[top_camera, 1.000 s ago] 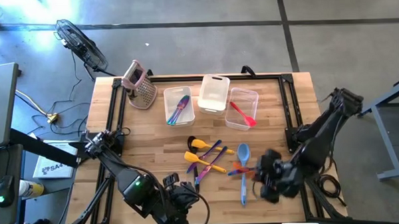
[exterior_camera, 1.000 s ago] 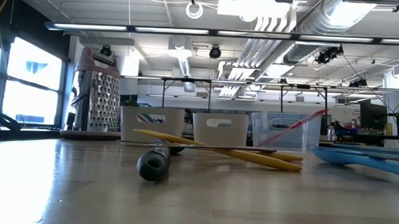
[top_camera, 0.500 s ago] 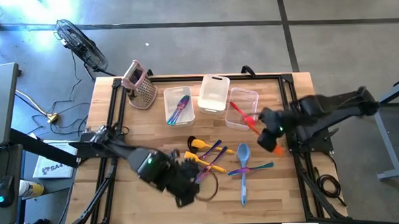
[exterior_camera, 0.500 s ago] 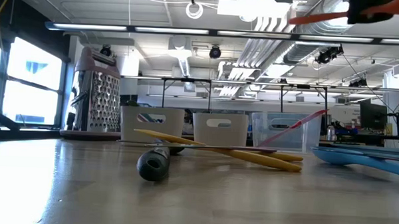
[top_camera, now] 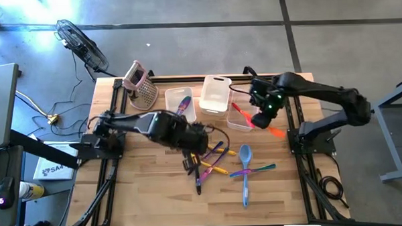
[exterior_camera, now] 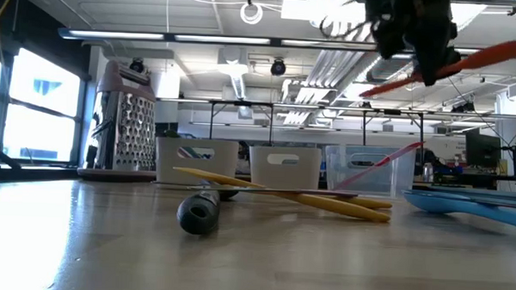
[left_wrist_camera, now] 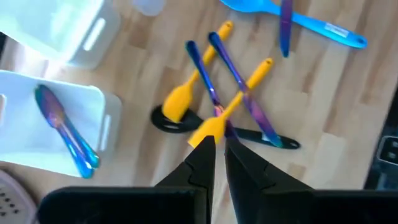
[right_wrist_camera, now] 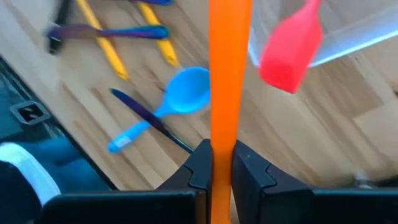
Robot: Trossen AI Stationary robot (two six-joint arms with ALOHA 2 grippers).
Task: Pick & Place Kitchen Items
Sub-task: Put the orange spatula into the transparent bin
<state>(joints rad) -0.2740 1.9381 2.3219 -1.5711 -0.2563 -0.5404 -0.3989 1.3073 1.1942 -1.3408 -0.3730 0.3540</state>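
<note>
Orange slim utensil (right_wrist_camera: 229,74) sits clamped between the right gripper (right_wrist_camera: 221,163) fingers, held in the air above the rightmost clear rectangular plastic tub (top_camera: 245,109), where a red spatula (top_camera: 243,115) lies. Left gripper (left_wrist_camera: 219,144), fingers nearly together and holding nothing, hovers over the yellow, purple and black utensils (top_camera: 209,157) heaped mid-table. A blue spoon (top_camera: 244,166) lies right of them.

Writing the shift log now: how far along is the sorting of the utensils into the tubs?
Partly done. One tub already holds purple-blue utensils, and another tub a red spatula. In hand: the right pincer is shut on an orange utensil above that tub. The left pincer hovers over the yellow spatulas in the pile; the blue spoon and others remain on the table.
</note>
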